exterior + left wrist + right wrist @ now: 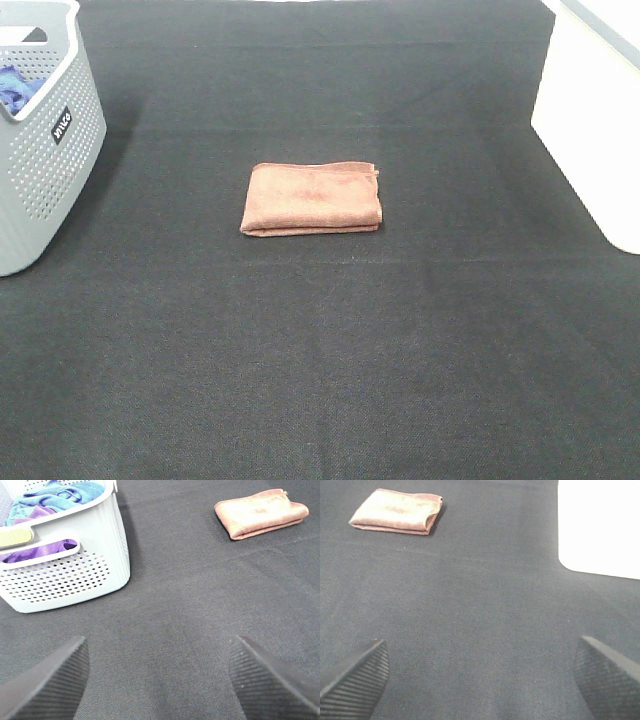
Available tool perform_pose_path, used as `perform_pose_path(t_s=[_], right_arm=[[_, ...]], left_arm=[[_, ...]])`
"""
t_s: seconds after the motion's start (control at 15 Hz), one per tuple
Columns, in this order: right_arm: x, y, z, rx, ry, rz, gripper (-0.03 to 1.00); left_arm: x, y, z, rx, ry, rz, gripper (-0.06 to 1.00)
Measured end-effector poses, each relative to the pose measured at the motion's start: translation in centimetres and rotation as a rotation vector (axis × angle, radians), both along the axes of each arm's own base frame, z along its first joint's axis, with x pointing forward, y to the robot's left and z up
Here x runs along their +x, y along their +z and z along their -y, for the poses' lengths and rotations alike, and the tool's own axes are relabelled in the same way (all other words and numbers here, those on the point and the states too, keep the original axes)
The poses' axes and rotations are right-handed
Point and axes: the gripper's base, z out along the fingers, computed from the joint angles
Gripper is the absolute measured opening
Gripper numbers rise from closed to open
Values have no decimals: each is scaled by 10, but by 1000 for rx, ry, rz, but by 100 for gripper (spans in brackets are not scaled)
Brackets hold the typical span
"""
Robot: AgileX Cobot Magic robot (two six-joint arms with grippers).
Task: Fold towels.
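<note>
A terracotta towel (311,199) lies folded into a flat rectangle in the middle of the black cloth-covered table. It also shows in the left wrist view (261,513) and in the right wrist view (397,511), far from both grippers. My left gripper (157,680) is open over bare table beside the grey basket, nothing between its fingers. My right gripper (482,680) is open too, over bare table near the white container. Neither arm appears in the exterior high view.
A grey perforated basket (45,160) stands at the far left, holding blue, teal and purple cloths (55,497). A white container (595,120) stands at the right edge. The black table cover (320,360) stretches between them.
</note>
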Motion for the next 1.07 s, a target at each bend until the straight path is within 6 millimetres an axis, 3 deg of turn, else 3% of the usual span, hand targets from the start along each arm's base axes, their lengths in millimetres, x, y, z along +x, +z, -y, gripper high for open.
perform_pose_path(t_s=[1.07], right_arm=[[-3,-2,0,0,-64,18,94]], left_arm=[[0,0,0,0,0,0,74]])
